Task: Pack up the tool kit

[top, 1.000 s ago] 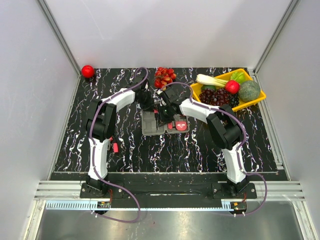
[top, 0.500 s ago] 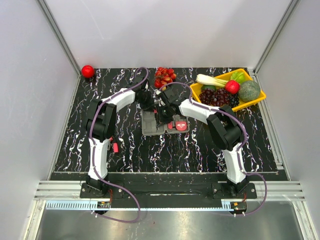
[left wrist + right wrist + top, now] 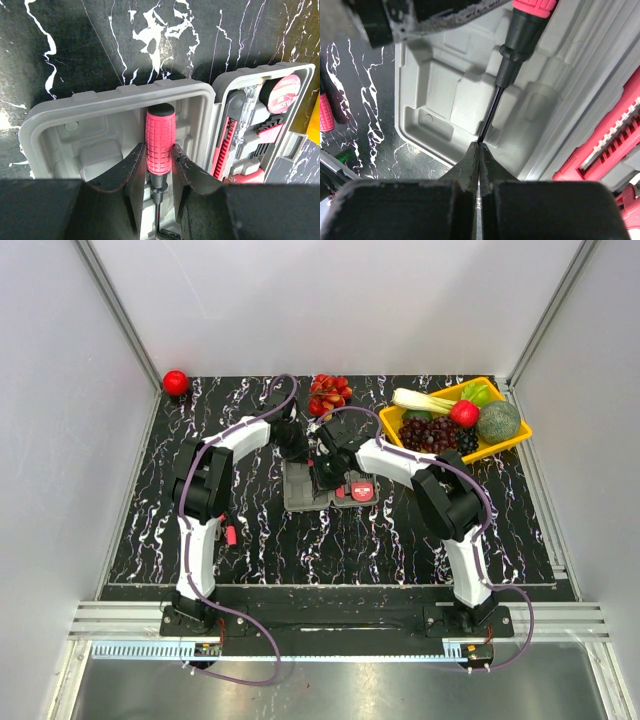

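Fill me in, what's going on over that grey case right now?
Both arms are holding one screwdriver at the left half of the open case. The left tool grips its red handle, and the right tool is pinched on the tip of its black shaft. Whether it is seated in its slot I cannot tell. The tape measure sits in the right half.

screwdriver [image 3: 159, 145] over case [image 3: 120, 93] left half | tape measure [image 3: 285, 93] in right half

In your right wrist view, the screwdriver [image 3: 512, 50] handle is cut off at the top edge. From above, the left arm [image 3: 240, 435] and right arm [image 3: 395, 460] hide it and much of the case [image 3: 298, 500].
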`<state>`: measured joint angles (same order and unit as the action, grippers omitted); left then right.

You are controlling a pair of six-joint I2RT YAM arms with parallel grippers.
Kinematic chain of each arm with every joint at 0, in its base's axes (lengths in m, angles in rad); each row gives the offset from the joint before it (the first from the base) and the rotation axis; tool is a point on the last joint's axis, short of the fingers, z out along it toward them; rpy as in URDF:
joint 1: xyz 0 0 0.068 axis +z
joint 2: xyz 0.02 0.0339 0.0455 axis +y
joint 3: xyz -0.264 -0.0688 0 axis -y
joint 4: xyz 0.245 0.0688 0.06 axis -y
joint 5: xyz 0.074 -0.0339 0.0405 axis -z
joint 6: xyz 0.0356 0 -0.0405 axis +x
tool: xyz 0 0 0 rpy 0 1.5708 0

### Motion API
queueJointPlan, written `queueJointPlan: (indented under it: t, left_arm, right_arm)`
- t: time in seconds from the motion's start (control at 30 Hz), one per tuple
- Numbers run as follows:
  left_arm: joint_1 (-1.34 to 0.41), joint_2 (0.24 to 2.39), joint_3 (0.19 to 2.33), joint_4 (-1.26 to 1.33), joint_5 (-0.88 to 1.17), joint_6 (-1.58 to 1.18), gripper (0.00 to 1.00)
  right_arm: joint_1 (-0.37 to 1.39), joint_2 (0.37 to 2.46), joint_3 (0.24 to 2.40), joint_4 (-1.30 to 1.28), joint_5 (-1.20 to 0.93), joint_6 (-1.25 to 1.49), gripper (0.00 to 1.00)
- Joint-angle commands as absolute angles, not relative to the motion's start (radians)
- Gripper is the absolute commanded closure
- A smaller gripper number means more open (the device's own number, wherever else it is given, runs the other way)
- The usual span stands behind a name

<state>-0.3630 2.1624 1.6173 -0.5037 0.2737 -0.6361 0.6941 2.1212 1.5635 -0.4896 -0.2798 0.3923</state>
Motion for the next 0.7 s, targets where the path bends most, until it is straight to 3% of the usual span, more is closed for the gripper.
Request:
queueJointPlan:
  t: [0.0,0.4,0.6,0.67]
  left_arm:
    - [-0.376,2.197,1.618,-0.563,0.224,-0.62,1.0]
    - [-0.384,2.229,1.608,-0.586,0.215,-0.62,1.0]
    - [-0.384,2.183,1.632,-0.591,0.206,-0.604,1.0]
    - [-0.383,2.148,1.66,-0.594,0.206,-0.601,0.89]
  right_arm:
    - [0.706,2.174,1.577,-0.569,-0.262,0.368,1.0]
    - [0.706,2.247,1.586,-0.603,-0.255,0.365,1.0]
    - [0.706,2.177,1.582,-0.572,-0.229,0.385,1.0]
    - [0.706,2.128,1.595,-0.549,-0.209,0.403,1.0]
